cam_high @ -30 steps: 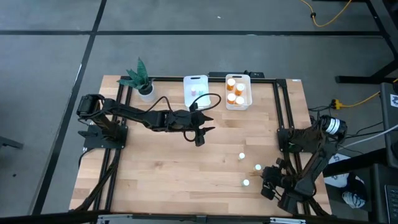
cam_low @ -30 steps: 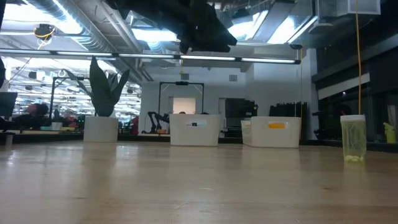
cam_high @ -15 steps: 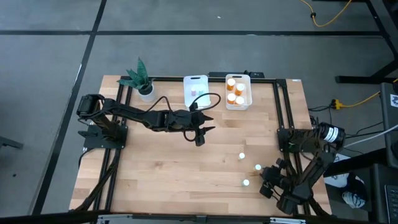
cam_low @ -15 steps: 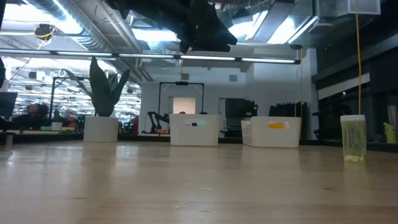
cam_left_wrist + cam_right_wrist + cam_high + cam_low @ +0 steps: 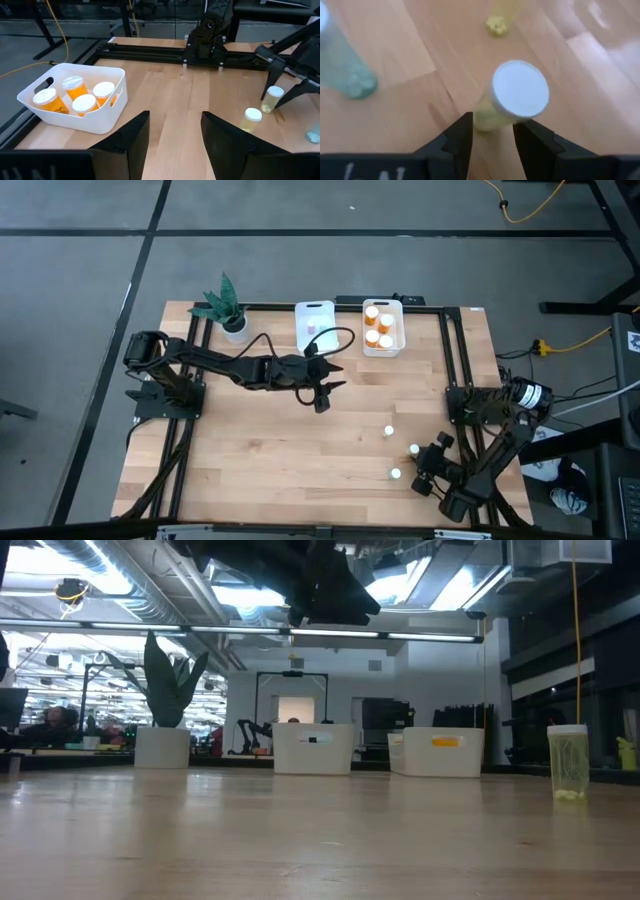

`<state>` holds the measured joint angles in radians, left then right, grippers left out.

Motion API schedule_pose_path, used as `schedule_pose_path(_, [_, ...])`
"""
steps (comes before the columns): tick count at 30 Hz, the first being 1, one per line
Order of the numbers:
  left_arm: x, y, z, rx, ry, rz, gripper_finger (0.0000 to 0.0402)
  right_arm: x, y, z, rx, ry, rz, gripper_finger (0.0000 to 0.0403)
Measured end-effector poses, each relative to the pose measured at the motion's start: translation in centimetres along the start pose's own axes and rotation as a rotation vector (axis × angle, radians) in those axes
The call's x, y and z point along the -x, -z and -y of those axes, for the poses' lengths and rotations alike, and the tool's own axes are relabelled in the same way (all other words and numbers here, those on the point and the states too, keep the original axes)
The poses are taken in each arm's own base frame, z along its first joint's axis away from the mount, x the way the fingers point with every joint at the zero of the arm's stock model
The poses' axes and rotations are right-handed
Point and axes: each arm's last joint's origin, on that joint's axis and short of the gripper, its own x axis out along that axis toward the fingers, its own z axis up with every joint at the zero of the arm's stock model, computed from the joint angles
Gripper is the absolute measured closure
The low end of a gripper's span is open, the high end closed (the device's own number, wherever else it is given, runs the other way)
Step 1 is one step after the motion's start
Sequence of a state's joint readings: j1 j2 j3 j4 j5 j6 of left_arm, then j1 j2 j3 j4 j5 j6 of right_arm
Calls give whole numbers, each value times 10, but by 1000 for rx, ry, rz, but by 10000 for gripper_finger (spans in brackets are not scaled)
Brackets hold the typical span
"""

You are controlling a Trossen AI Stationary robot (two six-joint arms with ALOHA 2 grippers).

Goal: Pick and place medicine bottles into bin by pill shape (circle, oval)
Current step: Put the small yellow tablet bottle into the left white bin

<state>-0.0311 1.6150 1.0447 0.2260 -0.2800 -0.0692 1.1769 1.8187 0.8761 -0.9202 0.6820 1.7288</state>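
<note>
two dark arms over a wooden table (image 5: 280,440), seen from above

left claw (image 5: 321,402) hanging mid-table, a little in front of the two white bins at the far edge, fingers (image 5: 131,140) parted with only bare wood between them, gripping nothing

right claw (image 5: 428,470) down near the right front corner, fingers (image 5: 457,137) apart and empty, sitting just short of a pale yellowish bottle (image 5: 512,97) with a white cap, not closed on it

three small loose bottles standing on the table by that claw: one (image 5: 389,431) toward the middle, one (image 5: 413,449) just beside the claw, one (image 5: 395,474) nearer the front edge

four orange bottles (image 5: 75,97) with white caps already standing in the right-hand bin (image 5: 400,305)

left-hand bin (image 5: 300,315) next to it, contents too small to make out

potted green plant (image 5: 224,305) at the far left of the table, well apart from everything else
</note>
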Motion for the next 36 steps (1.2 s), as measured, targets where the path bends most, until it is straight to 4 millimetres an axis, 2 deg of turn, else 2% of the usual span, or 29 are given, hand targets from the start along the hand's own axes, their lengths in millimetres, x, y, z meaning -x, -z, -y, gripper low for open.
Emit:
schedule_pose_path(22, [0, 1, 0, -4, 0, -11, 233, -8, -10, -1, -7, 18, 32, 261])
schedule_pose_path(31, [0, 1, 0, -4, 0, -10, 233, -26, -6, 6, -15, 6, 27, 261])
schedule_pose_path(36, [0, 1, 0, -4, 0, -10, 233, -28, -8, 5, -13, -1, 62, 261])
